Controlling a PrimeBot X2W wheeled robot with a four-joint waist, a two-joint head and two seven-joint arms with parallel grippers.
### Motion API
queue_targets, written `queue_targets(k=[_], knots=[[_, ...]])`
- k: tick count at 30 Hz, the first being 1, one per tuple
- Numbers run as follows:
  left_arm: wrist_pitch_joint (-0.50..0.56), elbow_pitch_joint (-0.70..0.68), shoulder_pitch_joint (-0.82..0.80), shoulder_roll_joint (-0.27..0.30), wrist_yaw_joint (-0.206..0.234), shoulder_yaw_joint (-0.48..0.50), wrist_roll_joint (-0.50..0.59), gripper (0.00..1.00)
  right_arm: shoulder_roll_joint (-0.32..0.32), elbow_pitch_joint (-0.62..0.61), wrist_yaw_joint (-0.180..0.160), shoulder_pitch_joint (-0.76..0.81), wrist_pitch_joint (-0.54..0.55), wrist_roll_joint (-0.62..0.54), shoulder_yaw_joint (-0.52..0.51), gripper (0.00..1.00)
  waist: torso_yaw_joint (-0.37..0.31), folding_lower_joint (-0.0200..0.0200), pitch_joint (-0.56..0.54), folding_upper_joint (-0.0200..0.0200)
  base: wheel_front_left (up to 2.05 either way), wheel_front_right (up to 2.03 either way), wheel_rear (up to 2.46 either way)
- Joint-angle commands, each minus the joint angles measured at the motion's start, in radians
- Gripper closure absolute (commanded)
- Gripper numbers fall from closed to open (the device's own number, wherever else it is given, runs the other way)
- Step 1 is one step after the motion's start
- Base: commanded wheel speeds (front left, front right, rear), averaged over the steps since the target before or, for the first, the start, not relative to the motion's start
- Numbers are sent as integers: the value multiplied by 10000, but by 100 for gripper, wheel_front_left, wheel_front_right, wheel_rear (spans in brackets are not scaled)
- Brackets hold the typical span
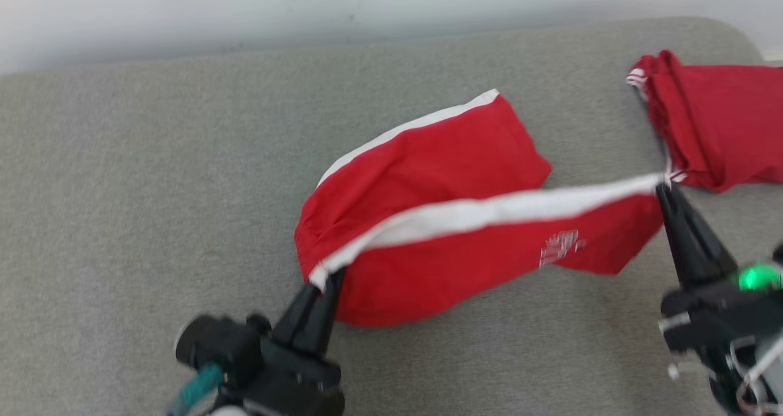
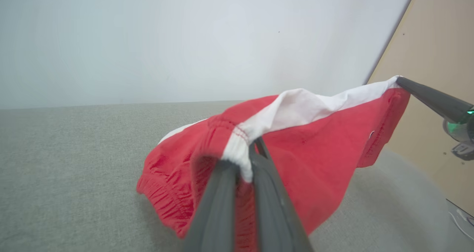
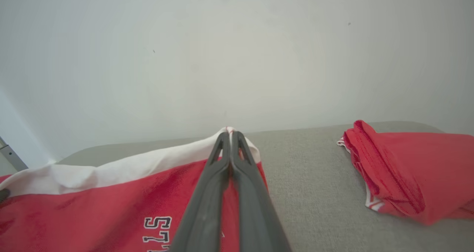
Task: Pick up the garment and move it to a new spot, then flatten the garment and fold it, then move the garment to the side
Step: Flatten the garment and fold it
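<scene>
This looks like a bare robot test room or lab. Beneath both pairs of jaws spreads a table padded in plain grey fabric; straight beyond them rises a blank white wall (matt, with a speck or two). Right of the jaws of the left gripper stands a pale wooden panel dotted with screw heads, a thin cable near its foot. Right of the jaws of the right gripper lies a folded red garment.

I see long tapering dark fingers on my left gripper, a black housing and teal braided cable; my right gripper matches, white wires below its green light
</scene>
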Motion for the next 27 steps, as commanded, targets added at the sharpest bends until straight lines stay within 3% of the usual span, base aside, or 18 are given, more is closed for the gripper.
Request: queue_targets(k=[1, 8, 14, 20, 26, 27], knots=[[2, 171, -362, -76, -10, 114, -74, 100, -41, 144, -28, -449, 2, 61, 113, 100, 340, -1, 367, -1, 0, 0, 0], [2, 1541, -2325, -469, -6, 309, -349, 100, -195, 1867, -28, -3234, 231, -98, 1171, 100, 825, -1, 1236, -1, 0, 0, 0], [2, 2924, -3872, -661, -3, 430, -289, 100, 202, 4420, -28, -5912, 300, 137, 2128, 100, 1188, -1, 2059, -1, 0, 0, 0], [0, 3683, -4601, -719, -4, 378, -250, 100, 686, 6615, -28, -7452, 155, 316, 2853, 100, 1450, -1, 2415, -1, 0, 0, 0], [0, 4030, -4969, -729, 67, 33, -548, 100, 1080, 7944, -29, -8341, -69, 599, 3345, 100, 1532, -1, 2535, -1, 0, 0, 0], [2, 4069, -4986, -730, 146, -31, -551, 56, 1128, 8132, -29, -8425, -89, 614, 3429, 100, 1532, -1, 2539, -1, 0, 0, 0]])
